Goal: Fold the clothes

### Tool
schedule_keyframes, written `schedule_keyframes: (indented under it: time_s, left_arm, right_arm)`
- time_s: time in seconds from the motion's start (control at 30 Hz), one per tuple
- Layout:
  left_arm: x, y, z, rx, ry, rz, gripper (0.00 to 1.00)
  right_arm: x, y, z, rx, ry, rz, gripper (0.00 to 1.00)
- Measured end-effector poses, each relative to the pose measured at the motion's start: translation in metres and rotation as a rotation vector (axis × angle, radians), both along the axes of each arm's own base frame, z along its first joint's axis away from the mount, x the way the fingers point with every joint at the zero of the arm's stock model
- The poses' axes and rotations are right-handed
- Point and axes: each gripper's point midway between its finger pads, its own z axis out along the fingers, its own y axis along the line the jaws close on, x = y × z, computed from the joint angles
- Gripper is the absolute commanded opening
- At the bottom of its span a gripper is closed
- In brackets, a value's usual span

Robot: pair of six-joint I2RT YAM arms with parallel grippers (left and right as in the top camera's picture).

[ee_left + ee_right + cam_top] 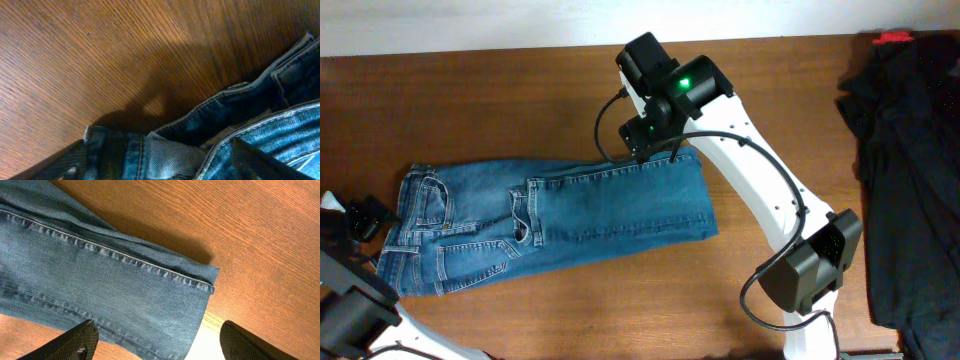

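The blue denim jeans (570, 210) lie flat on the wooden table, folded lengthwise, with the waist at the left and the folded end of the legs at the right. My left gripper (365, 218) is at the waistband end. In the left wrist view its fingers (157, 150) are spread wide with the waistband (280, 130) between them, not pinched. My right gripper (655, 150) is over the far right corner of the legs. In the right wrist view its fingers (157, 330) are wide open high above the folded end of the legs and hold nothing.
A pile of black clothes (905, 170) covers the right side of the table. A small red object (892, 37) sits at the back right. Bare wood (520, 100) lies behind and in front of the jeans.
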Motion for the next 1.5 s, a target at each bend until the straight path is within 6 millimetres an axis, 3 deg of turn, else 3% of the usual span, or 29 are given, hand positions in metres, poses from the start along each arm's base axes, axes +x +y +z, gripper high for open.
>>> schedule_keyframes:
  time_s: [0.3, 0.53, 0.77, 1.23, 1.5]
  left_arm:
    - [0.027, -0.009, 0.008, -0.062, -0.175, -0.096, 0.99]
    - [0.014, -0.002, 0.006, -0.059, -0.15, -0.085, 0.99]
    - [0.01, -0.006, -0.015, -0.045, -0.153, -0.106, 0.99]
    - [0.01, -0.008, -0.017, 0.007, -0.193, -0.122, 0.99]
    - [0.007, 0.003, -0.021, 0.072, -0.147, -0.103, 0.99]
  right_arm:
    - [-0.002, -0.001, -0.001, -0.004, 0.007, 0.0, 0.83]
    - [-0.002, -0.001, -0.001, -0.006, 0.009, 0.0, 0.83]
    - [-0.002, -0.001, -0.001, -0.006, 0.01, 0.0, 0.83]
    - [-0.003, -0.002, -0.001, -0.008, 0.013, 0.0, 0.84]
    - [-0.005, -0.003, -0.002, -0.014, 0.022, 0.0, 0.84]
